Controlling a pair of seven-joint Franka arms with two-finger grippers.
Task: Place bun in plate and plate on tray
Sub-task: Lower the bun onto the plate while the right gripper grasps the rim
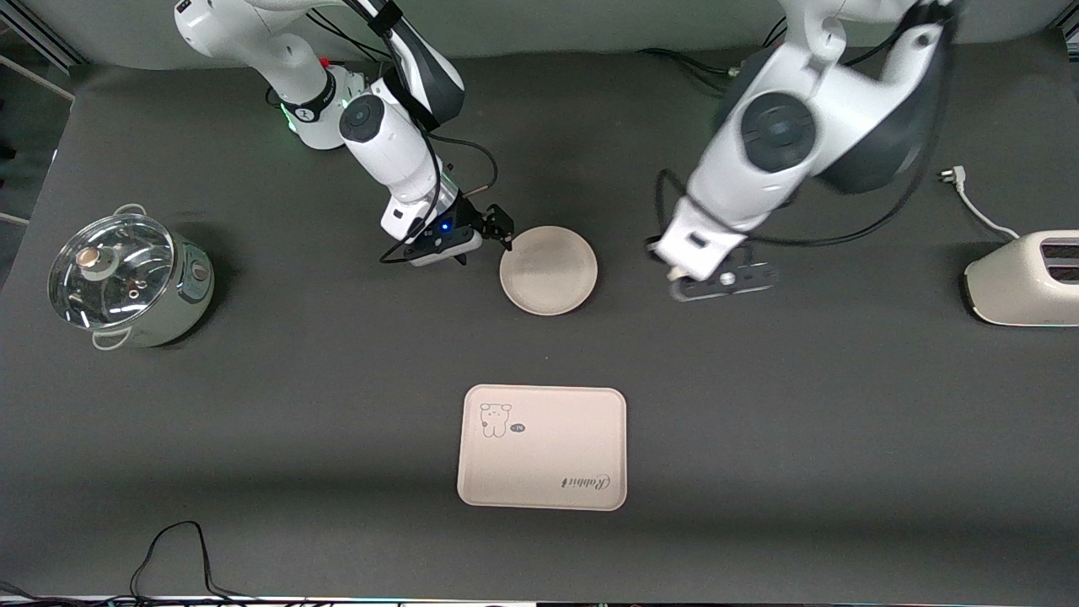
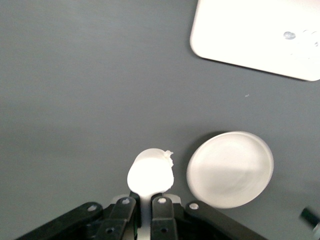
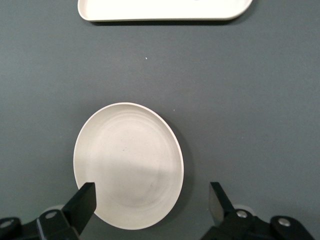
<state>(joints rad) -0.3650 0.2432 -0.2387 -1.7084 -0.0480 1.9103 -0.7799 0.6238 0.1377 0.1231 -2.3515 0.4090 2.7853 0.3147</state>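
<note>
Two arms over a dark table with a plate and a tray

The plate (image 1: 549, 271) lay farther from the camera than the tray (image 1: 543, 448); the right gripper (image 1: 497, 226) hung by its rim, the left gripper (image 1: 723, 282) beside it above the tabletop.

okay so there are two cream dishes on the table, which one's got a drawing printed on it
The tray, the rectangular one nearer the front camera, carrying a small bear drawing. The round plate is plain.
</note>
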